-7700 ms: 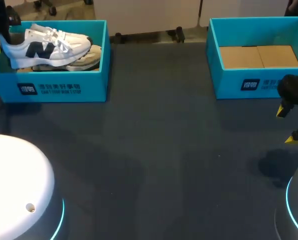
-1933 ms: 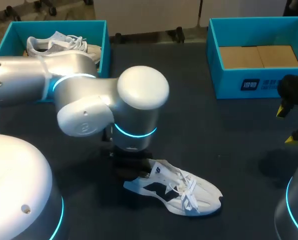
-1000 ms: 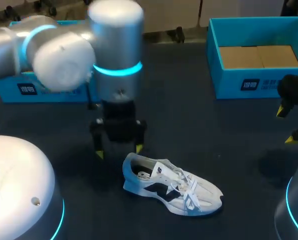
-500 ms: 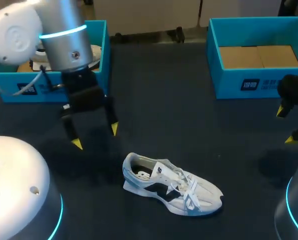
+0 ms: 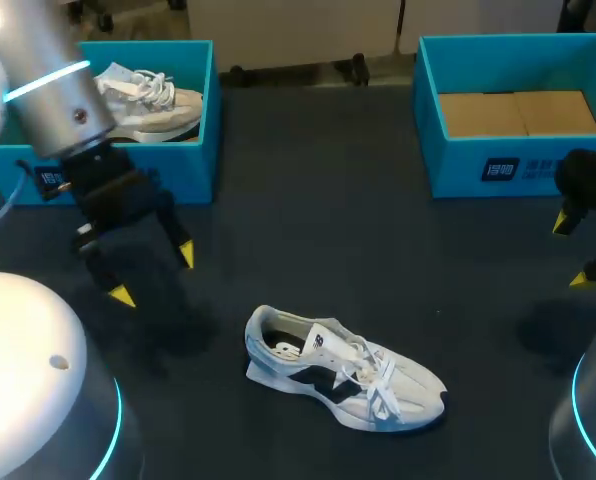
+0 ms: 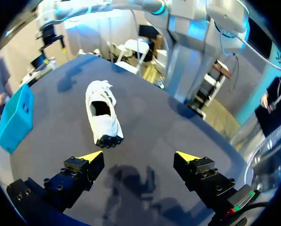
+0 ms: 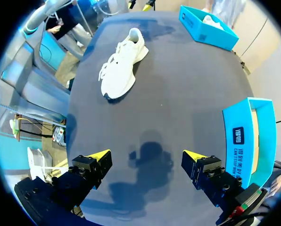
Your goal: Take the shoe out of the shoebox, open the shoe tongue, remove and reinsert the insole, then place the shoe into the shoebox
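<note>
A white sneaker with navy side marks (image 5: 343,366) lies upright on the dark table, toe toward the right front; it also shows ahead of the left gripper as the sneaker (image 6: 103,114) and far ahead of the right gripper as the sneaker (image 7: 120,66). My left gripper (image 5: 150,272) hangs open and empty to the left of the shoe's heel, in front of the left shoebox (image 5: 168,170). A second pale shoe (image 5: 153,95) rests in that box. My right gripper (image 5: 574,250) stands open and empty at the right edge, before the right shoebox (image 5: 478,165).
The right shoebox holds brown cardboard (image 5: 518,112). The left box (image 7: 204,28) shows far ahead in the right wrist view, the right box (image 7: 246,136) close beside that gripper. Dark tabletop (image 5: 348,230) spreads between the boxes.
My left arm has drawn back leftward and away from the sneaker, its open gripper now near the left box's front. Sneaker and right arm have stayed put.
</note>
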`<state>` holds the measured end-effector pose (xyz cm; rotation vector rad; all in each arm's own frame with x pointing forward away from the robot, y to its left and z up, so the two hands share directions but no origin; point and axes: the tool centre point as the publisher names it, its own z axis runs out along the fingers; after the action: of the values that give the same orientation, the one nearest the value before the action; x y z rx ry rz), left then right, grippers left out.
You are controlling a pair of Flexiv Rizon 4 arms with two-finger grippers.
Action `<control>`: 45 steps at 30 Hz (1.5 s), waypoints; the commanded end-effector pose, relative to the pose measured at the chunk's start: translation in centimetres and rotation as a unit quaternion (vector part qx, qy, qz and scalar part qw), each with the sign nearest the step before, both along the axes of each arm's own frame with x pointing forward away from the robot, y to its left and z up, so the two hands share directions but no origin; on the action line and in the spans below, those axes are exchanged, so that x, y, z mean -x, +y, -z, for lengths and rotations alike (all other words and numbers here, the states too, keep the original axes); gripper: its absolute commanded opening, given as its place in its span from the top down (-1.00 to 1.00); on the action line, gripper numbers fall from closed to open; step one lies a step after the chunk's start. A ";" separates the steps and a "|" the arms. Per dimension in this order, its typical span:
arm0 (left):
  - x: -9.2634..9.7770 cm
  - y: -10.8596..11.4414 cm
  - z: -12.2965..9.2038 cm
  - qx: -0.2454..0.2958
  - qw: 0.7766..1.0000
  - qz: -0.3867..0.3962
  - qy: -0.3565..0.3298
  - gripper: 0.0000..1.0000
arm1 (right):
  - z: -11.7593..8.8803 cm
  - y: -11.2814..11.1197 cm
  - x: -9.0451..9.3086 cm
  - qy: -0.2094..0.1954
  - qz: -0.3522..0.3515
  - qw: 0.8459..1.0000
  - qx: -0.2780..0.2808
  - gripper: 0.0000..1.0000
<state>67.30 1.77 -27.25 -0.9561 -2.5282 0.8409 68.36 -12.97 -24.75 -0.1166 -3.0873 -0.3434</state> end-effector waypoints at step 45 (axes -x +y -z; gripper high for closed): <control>-0.7 2.4 8.6 0.245 0.913 -0.250 0.209 -1.00 | 0.1 0.0 0.0 0.000 0.000 1.000 0.001 -1.00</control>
<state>68.07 4.11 -34.95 -0.1740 -2.2609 1.6400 68.35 -12.97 -24.75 -0.1167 -3.0873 -0.3435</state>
